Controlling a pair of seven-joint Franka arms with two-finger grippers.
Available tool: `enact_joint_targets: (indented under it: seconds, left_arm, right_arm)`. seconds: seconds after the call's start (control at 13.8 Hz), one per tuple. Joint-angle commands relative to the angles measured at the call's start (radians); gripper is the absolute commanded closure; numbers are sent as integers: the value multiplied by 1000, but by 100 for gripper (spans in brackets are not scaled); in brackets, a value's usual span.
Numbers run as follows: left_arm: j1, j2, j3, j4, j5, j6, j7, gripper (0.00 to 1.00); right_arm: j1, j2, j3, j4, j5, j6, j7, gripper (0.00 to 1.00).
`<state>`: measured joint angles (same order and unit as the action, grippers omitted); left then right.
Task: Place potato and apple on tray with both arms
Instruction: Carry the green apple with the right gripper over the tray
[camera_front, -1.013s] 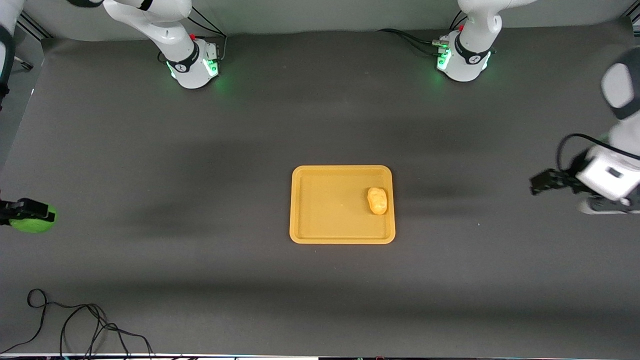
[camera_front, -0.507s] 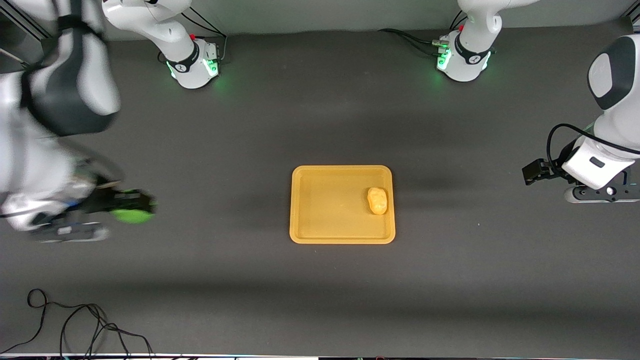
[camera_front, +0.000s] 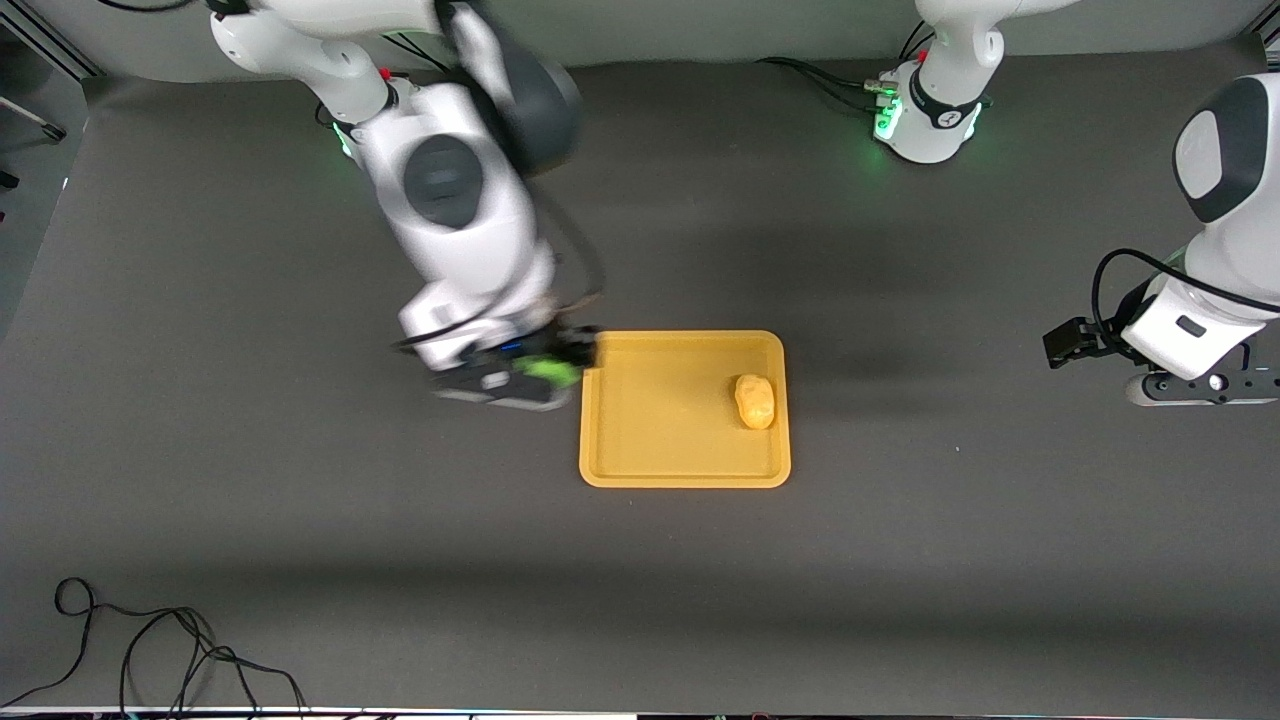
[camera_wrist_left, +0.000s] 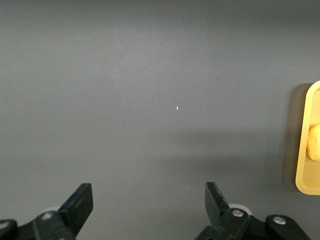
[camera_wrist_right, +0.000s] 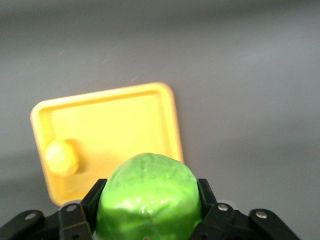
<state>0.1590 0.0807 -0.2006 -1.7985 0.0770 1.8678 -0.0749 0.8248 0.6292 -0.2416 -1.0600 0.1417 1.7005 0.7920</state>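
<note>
The yellow-orange tray (camera_front: 660, 450) lies mid-table. The potato (camera_front: 755, 401) rests in it near the rim toward the left arm's end. My right gripper (camera_front: 560, 368) is shut on the green apple (camera_front: 549, 371) and holds it in the air at the tray's rim toward the right arm's end. In the right wrist view the apple (camera_wrist_right: 148, 200) sits between the fingers, with the tray (camera_wrist_right: 125, 122) and potato (camera_wrist_right: 61, 157) below. My left gripper (camera_front: 1062, 343) is open and empty over bare mat at the left arm's end; its wrist view (camera_wrist_left: 149, 200) shows the tray's edge (camera_wrist_left: 303, 150).
Dark mat (camera_front: 300, 520) covers the table. A black cable (camera_front: 150, 650) coils at the front corner toward the right arm's end. The arm bases (camera_front: 925, 120) stand along the back edge.
My right arm has swung the apple from the table's right-arm end across to the tray's rim. My left gripper has drifted slightly and holds about still.
</note>
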Motion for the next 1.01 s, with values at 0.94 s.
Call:
enact_joint_targets:
  seconds: [0.94]
  left_arm:
    - [13, -12, 7, 71, -26, -70, 64, 0]
  right_arm:
    - [51, 477, 70, 137, -54, 383, 26, 41]
